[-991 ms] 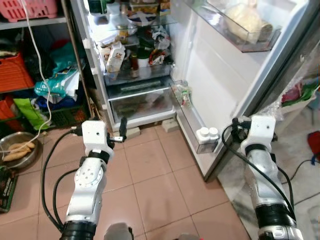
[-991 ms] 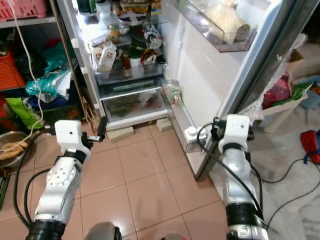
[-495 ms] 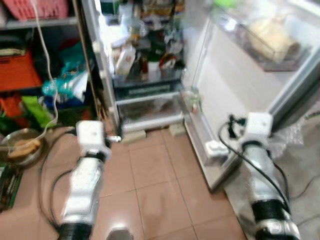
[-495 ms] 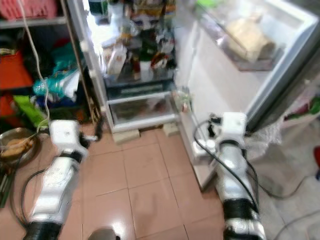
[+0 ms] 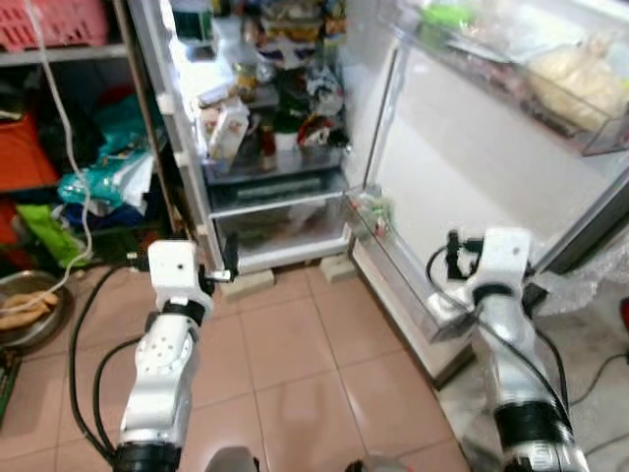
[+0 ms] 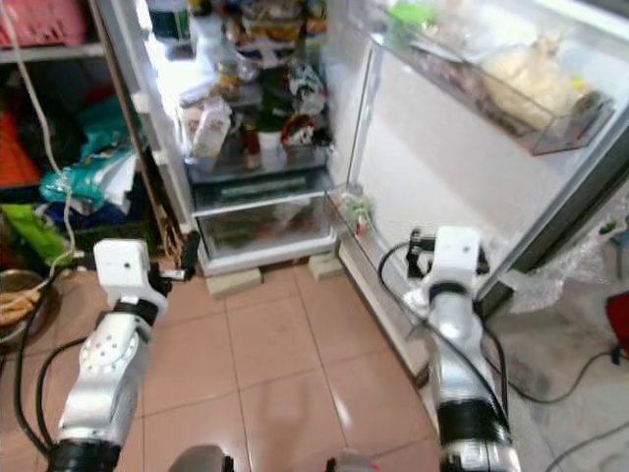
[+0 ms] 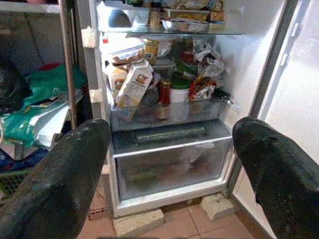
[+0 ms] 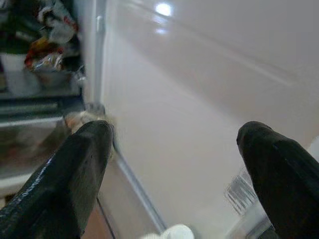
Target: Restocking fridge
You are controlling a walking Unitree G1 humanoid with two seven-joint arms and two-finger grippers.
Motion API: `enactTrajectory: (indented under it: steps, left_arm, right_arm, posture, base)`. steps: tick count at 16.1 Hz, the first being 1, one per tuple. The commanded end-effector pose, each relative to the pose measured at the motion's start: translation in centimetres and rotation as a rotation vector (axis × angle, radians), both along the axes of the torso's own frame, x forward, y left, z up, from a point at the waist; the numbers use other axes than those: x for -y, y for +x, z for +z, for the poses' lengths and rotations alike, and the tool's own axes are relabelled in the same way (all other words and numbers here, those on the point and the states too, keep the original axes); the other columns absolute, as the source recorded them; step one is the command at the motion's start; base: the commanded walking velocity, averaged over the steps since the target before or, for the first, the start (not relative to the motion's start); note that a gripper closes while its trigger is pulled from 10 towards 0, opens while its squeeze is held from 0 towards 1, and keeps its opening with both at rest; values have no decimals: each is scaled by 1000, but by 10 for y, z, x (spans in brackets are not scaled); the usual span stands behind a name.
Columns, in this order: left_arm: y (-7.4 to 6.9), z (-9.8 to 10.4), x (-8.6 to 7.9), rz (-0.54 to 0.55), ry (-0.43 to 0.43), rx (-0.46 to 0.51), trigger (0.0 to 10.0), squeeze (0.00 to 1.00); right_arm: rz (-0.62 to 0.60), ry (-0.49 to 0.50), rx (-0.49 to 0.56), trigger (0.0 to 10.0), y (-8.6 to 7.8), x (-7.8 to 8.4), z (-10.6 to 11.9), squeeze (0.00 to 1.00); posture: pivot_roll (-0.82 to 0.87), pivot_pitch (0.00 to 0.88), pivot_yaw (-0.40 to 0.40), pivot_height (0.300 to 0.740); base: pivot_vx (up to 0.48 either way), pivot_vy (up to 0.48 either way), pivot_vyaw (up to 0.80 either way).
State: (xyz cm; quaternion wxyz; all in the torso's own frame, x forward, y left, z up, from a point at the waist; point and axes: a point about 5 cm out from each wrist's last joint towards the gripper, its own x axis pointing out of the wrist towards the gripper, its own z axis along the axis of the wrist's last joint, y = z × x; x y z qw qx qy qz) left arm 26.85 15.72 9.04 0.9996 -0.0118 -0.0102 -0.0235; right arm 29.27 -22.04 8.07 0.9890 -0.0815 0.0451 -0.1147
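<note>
The fridge [image 5: 197, 128] stands open in front of me, its lit shelves crowded with food. In the left wrist view I see a tilted carton [image 7: 132, 87], a red-capped bottle [image 7: 164, 97] and a white tub [image 7: 179, 99] on the lower shelf, above a clear crisper drawer [image 7: 169, 164]. My left gripper [image 7: 169, 174] is open and empty, held low in front of the drawer, apart from it. My right gripper [image 8: 174, 174] is open and empty, facing the inside of the open door [image 5: 462, 167] just above its lower bin [image 5: 393, 265].
An upper door bin [image 5: 550, 88] holds a pale bagged item. Left of the fridge, a rack carries a pink basket [image 5: 59, 20] and green bags [image 5: 108, 177]; a metal bowl [image 5: 25, 310] sits on the tiled floor. Bricks [image 5: 251, 285] prop the fridge. Crumpled plastic [image 5: 590, 280] lies at right.
The whole picture has shifted and the door looks larger, so the camera has moved. Both arms keep the same raised pose with fingers spread.
</note>
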Motion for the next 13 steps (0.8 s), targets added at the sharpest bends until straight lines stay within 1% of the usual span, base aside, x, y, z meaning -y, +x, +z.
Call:
enactTrajectory:
  steps: [1,3,6,8,9,10,11,13]
  left_arm:
    - [0,2,4,-14,-4,3,10000,0]
    - [0,1,4,-16,-3,-4,10000,0]
    - [0,1,5,-18,-2,-11,10000,0]
    - [-1,1,5,-14,-1,-14,10000,0]
    - [-2,1,5,-13,0,-15,10000,0]
    - [-2,1,5,-12,2,-17,10000,0]
    - [-3,1,3,-8,7,-22,10000,0]
    - [-5,1,1,-3,11,-24,10000,0]
  right_arm:
    - [-11,-15,5,10000,-3,6,3,0]
    - [-32,-23,-10,10000,-7,8,0,0]
    - [-93,-51,-14,10000,0,19,4,0]
    - [-127,-15,-13,10000,11,22,7,0]
    - [-130,-12,-3,10000,17,21,11,0]
    - [-127,3,5,10000,27,18,16,0]
    - [-121,28,13,10000,40,13,22,0]
    - [-108,54,14,10000,49,7,26,0]
  posture:
    - [84,24,-23,740]
    - [83,26,-22,740]
    - [82,32,-21,740]
    - [89,38,-21,740]
    - [98,43,-21,740]
    - [103,45,-21,740]
    - [116,50,-22,740]
    - [126,53,-23,740]
  base:
    - [0,0,0]
    - [0,0,0]
    - [0,0,0]
    - [0,0,0]
    - [0,0,0]
    - [0,0,0]
    - [0,0,0]
    - [0,0,0]
